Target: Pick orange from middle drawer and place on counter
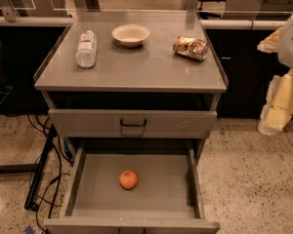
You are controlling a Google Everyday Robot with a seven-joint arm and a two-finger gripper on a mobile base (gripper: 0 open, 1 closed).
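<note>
The orange [128,179] lies on the bare floor of the middle drawer [83,179], which is pulled out at the bottom of the cabinet. The orange sits near the drawer's middle, slightly left. The counter [136,67] is the grey metal top above, with low raised rims along its sides. My gripper [277,106] hangs at the right edge of the view, off to the right of the cabinet, higher than the counter top. It is far from the orange and holds nothing that I can see.
On the counter stand a lying plastic bottle [86,48] at the left, a pale bowl [131,34] at the back middle and a shiny foil snack bag [190,48] at the right. The upper drawer front [133,123] is closed. Black cables [44,174] trail on the floor at the left.
</note>
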